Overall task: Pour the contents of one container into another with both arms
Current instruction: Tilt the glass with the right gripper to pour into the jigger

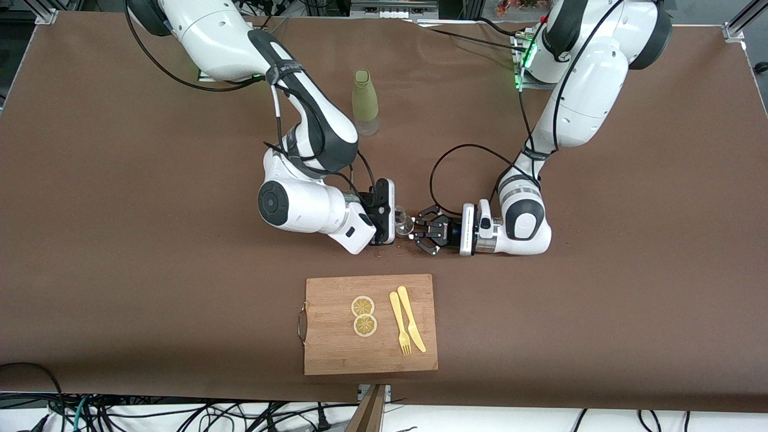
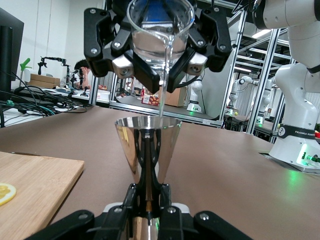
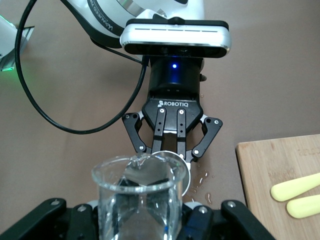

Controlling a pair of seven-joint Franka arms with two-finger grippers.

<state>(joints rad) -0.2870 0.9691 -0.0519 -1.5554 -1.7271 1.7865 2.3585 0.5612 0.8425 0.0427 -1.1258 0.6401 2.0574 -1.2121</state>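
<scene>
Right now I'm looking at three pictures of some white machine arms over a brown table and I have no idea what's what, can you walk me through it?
These are two robot arms with pincer hands. The wide picture looks down from a camera facing them; the other two come from cameras on the arms' wrists.

The right gripper holds a clear glass beaker, tipped so a thin stream falls into a shiny metal measuring cup, which the left gripper grips by its waist. A few drops have splashed on the brown table.

Nearer the front camera lies a wooden cutting board with two lemon slices, a yellow fork and a yellow knife. A green bottle stands nearer the arms' bases.
</scene>
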